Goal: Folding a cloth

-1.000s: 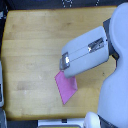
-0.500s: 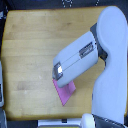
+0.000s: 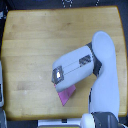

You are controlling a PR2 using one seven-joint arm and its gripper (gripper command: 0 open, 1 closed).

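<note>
The pink-magenta cloth lies near the front edge of the wooden table. Only its lower tip and a small patch show; the rest is hidden under my arm. My grey-and-white arm reaches in from the exterior view's right and ends directly over the cloth. The gripper sits at the arm's lower-left end, above the cloth's upper edge. Its fingers are hidden beneath the forearm housing, so I cannot tell whether they are open or shut, or whether they hold the fabric.
The robot's white body fills the lower right of the exterior view. A pale object stands off the table's left edge. Dark floor shows beyond the table's far edge.
My arm has swung toward the exterior view's left over the cloth, covering more of it. Less pink fabric shows now than a second ago.
</note>
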